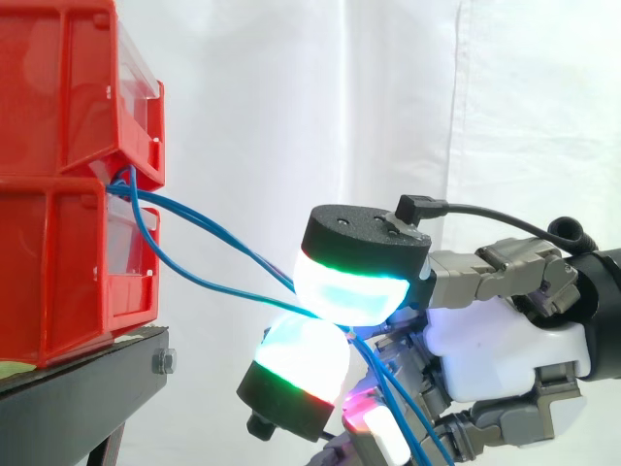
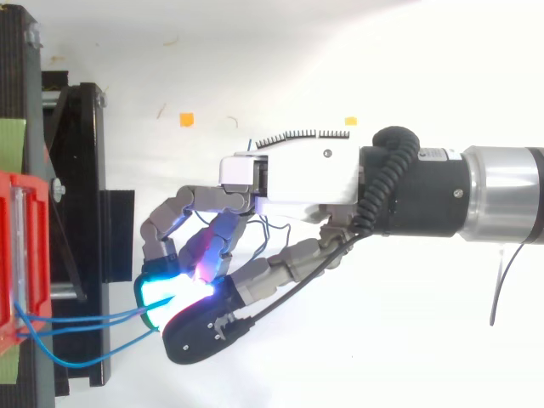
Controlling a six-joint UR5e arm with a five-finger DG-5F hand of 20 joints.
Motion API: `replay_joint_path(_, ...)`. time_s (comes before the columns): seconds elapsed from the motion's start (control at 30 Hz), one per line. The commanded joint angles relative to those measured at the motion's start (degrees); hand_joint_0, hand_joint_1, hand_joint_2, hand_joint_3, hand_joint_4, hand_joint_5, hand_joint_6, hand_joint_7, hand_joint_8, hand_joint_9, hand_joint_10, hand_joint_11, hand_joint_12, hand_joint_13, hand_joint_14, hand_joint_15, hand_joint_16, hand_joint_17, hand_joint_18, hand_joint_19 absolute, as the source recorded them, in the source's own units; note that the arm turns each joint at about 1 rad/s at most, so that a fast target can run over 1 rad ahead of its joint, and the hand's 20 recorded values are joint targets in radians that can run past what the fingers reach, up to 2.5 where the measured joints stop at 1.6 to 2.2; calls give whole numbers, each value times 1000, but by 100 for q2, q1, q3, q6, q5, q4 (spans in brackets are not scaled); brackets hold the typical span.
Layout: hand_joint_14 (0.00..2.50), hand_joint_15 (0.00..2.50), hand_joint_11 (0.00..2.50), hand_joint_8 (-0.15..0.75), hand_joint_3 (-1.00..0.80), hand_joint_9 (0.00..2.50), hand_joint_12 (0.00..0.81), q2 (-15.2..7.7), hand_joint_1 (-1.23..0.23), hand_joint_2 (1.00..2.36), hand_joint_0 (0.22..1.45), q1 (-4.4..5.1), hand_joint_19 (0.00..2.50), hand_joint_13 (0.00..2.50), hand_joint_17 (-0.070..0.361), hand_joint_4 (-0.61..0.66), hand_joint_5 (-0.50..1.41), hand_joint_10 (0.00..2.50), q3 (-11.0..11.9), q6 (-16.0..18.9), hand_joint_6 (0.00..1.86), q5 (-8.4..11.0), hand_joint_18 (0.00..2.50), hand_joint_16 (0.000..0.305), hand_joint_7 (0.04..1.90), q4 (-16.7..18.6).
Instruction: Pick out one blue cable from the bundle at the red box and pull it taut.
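Observation:
Two stacked red bins [image 1: 68,184] stand at the left on a black stand [image 1: 87,383]. Several thin blue cables [image 1: 209,238] come out between the bins and run down to the right. My hand [image 1: 505,330] reaches in from the right, its fingers curled. Two glowing fingertip pads [image 1: 349,286] pinch the blue cables between them, one pad above and one below. Past the pinch the cables hang down behind the fingers. From above, the cables [image 2: 85,327] stretch from the red bin [image 2: 21,255] to the fingertips of the hand [image 2: 289,174], sagging a little.
A white curtain hangs behind the work. The black stand's frame [image 2: 85,195] lies to the left of the hand in the top view. Small orange and yellow marks [image 2: 186,119] lie on the white floor.

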Motion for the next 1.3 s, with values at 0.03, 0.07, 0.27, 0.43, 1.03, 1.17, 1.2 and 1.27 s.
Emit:
replay_joint_path(0.03,10,274,565,311,-268,1120,216,1,-918,1016,759,0,351,764,76,-69,-112,21,5,17,930,-13,740,34,1231,-198)
replay_joint_path(0.07,12,273,565,311,-282,1120,216,1,-920,1016,765,0,355,764,76,-70,-113,21,14,17,930,-13,739,34,1234,-233)
replay_joint_path(0.27,11,276,570,318,-421,1125,221,1,-917,1007,801,-17,366,789,77,-86,-113,20,49,26,921,-22,777,34,1353,-365)
replay_joint_path(0.43,11,282,576,316,-457,1121,219,1,-911,1003,806,-53,375,797,78,-126,-115,20,172,26,927,-22,795,35,1342,-409)
replay_joint_path(1.03,11,280,572,310,-500,1149,222,1,-898,1000,758,-97,362,822,78,-125,-113,21,251,158,937,-31,844,35,1262,-664)
replay_joint_path(1.17,11,283,578,308,-500,1150,223,1,-891,1000,738,-97,365,821,79,-114,-115,20,242,158,935,-31,841,35,1240,-664)
replay_joint_path(1.2,11,285,572,309,-500,1143,222,1,-883,1000,736,-97,363,818,78,-117,-117,22,251,158,932,-31,841,35,1283,-664)
replay_joint_path(1.27,11,276,574,310,-500,1142,219,1,-880,1000,731,-97,363,804,78,-122,-118,20,251,158,930,-31,841,35,1301,-664)
